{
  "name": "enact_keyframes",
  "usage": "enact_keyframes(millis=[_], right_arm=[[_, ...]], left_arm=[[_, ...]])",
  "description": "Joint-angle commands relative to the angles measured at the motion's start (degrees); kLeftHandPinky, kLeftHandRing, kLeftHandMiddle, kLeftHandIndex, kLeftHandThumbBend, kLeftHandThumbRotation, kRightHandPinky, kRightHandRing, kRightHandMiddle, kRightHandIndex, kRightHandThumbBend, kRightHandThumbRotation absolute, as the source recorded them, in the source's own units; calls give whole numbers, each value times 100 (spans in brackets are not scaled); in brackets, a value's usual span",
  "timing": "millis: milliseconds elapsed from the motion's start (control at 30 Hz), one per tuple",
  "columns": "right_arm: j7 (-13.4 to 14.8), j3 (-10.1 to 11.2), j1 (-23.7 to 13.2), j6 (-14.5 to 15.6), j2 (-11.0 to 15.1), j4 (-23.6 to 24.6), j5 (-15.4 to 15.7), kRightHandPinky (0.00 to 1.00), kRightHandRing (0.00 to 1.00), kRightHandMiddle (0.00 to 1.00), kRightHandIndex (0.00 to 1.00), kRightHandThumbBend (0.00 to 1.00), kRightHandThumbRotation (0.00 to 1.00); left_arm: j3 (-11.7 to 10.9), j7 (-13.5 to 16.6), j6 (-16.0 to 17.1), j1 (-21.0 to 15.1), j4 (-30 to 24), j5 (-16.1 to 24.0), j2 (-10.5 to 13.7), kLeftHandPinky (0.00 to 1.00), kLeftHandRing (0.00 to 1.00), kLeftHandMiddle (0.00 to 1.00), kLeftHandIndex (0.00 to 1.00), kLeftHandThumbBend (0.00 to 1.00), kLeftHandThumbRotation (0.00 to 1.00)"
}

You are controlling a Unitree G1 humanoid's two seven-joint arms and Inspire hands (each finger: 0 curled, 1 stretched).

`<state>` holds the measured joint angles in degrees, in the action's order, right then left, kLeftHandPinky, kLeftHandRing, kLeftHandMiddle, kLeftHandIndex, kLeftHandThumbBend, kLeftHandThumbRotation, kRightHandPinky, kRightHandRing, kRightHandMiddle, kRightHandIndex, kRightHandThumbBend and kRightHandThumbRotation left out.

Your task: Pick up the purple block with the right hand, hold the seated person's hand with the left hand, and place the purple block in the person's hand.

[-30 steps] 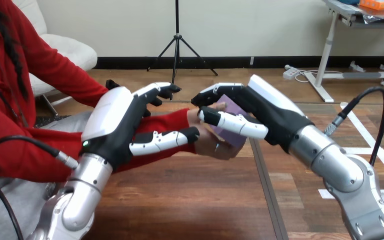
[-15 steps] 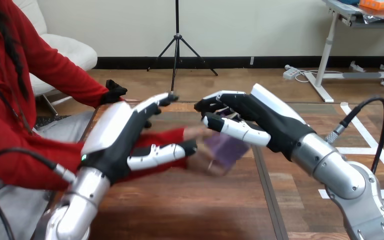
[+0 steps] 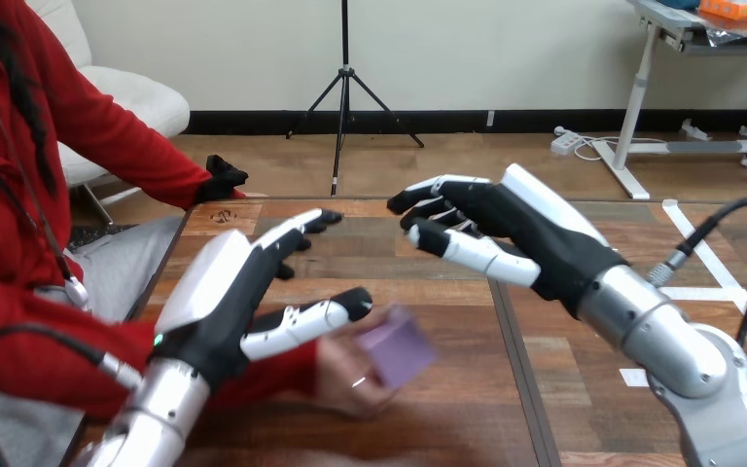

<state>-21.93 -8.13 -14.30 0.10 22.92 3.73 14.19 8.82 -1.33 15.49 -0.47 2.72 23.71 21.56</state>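
One brown wooden table (image 3: 545, 409) with plank seams carries the scene, and two silver-forearmed robot arms reach over it from the near edge: the left arm (image 3: 156, 409) at the view's left, the right arm (image 3: 661, 336) at its right. Each ends in one black hand with white shells, two hands in all.

The left hand (image 3: 224, 292) is spread, its fingers (image 3: 297, 226) stretched forward and its thumb (image 3: 302, 319) pointing straight toward the view's right, closed round nothing. It sits over the person's red sleeve (image 3: 272, 375); whether it touches the sleeve cannot be told.

The right hand (image 3: 525, 233) hangs above the table's middle with its fingers loosely bent and apart, empty.

One person's hand (image 3: 345, 375) shows, reaching in from the view's left, low over the near part of the table, just below the left hand's thumb tip.

One small purple block (image 3: 397, 347), blurred, lies in that person's hand, tilted. It is just beside the tip of the left hand's thumb, to the right of it and slightly lower, and well apart from the right hand, which is further back and to the right.
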Motion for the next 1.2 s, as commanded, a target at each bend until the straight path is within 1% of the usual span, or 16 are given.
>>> enact_keyframes(millis=[0, 167, 267, 367, 467, 500, 567, 700, 767, 900, 967, 1100, 1167], right_arm=[[232, 330, 34, -122, -24, 375, -159, 59, 69, 73, 76, 96, 100], [348, 486, 243, -162, -138, 499, -396, 59, 70, 73, 76, 95, 100], [453, 573, 405, -138, -199, 631, -490, 59, 71, 74, 77, 97, 100], [560, 635, 581, -224, -214, 755, -538, 59, 72, 75, 78, 97, 100], [646, 707, 763, -392, -251, 836, -629, 60, 73, 76, 79, 95, 100], [699, 742, 864, -423, -292, 897, -669, 60, 73, 76, 79, 95, 100], [762, 774, 977, -444, -333, 970, -714, 61, 75, 77, 80, 95, 100], [897, 831, 1326, -593, -422, 1150, -772, 64, 76, 78, 81, 94, 100], [912, 845, 1445, -614, -446, 1219, -811, 67, 79, 80, 82, 93, 100], [1028, 847, 1767, -827, -592, 1282, -937, 71, 81, 81, 82, 92, 100], [1079, 839, 1876, -906, -654, 1287, -962, 72, 81, 82, 82, 93, 100], [1175, 768, 2207, -1150, -823, 1287, -1031, 72, 81, 82, 81, 94, 100], [1188, 741, 2324, -1206, -881, 1298, -1071, 73, 82, 82, 81, 94, 100]], left_arm=[[-168, 146, 410, 6, -129, -337, -158, 70, 83, 86, 85, 100, 100], [-205, 135, 713, 163, -20, -676, -275, 71, 82, 84, 82, 99, 100], [-244, 182, 908, 274, 60, -909, -419, 71, 81, 83, 80, 99, 100], [-272, 153, 1057, 386, 116, -1163, -531, 71, 80, 81, 78, 99, 100], [-288, 86, 1210, 511, 157, -1407, -608, 73, 80, 80, 77, 99, 100], [-292, 86, 1346, 555, 204, -1469, -632, 73, 80, 80, 76, 99, 100], [-297, 89, 1513, 596, 266, -1526, -652, 74, 80, 79, 76, 98, 100], [-285, -57, 1873, 708, 412, -1799, -695, 76, 80, 79, 76, 95, 100], [-285, -116, 1994, 742, 468, -1887, -707, 76, 80, 79, 77, 93, 100], [-285, -231, 2177, 866, 522, -2005, -704, 77, 80, 79, 78, 91, 100], [-290, -270, 2222, 907, 529, -2034, -706, 77, 80, 79, 78, 90, 100], [-281, -431, 2263, 1064, 453, -2220, -706, 78, 81, 80, 80, 89, 100], [-283, -507, 2275, 1120, 424, -2305, -708, 78, 81, 81, 80, 89, 100]])
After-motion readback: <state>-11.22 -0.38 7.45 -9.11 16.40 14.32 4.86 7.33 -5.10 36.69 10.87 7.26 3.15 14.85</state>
